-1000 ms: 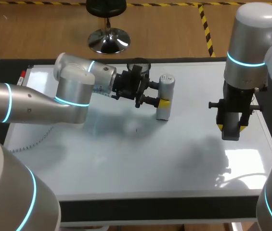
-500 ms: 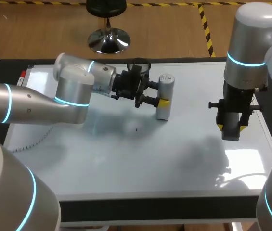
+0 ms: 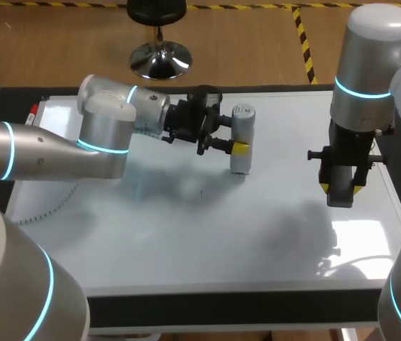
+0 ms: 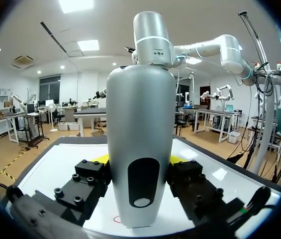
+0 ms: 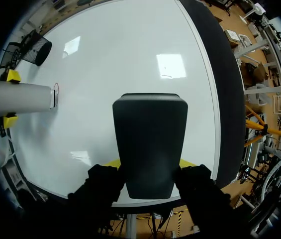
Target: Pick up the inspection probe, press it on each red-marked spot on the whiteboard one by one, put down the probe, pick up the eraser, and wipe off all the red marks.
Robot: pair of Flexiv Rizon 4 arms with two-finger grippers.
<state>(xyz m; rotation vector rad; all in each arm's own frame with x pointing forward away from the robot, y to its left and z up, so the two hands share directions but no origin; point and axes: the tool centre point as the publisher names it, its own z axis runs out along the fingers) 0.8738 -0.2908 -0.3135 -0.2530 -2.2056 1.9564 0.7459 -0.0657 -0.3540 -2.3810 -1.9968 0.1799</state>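
Probing under way, eraser held ready.
Head view: the left gripper [image 3: 235, 135] clamps the upright probe [image 3: 243, 117] from both sides near the middle of the whiteboard's [image 3: 207, 241] far edge. The right gripper [image 3: 341, 187] hangs near the right edge, its fingers closed on the eraser [image 3: 338, 199]. Left wrist view: a red mark [image 4: 116, 219] lies just beside the probe's foot. Right wrist view: the same mark sits at the probe's tip, and no others show. Pressing seems in hand; setting down the probe and wiping are left.
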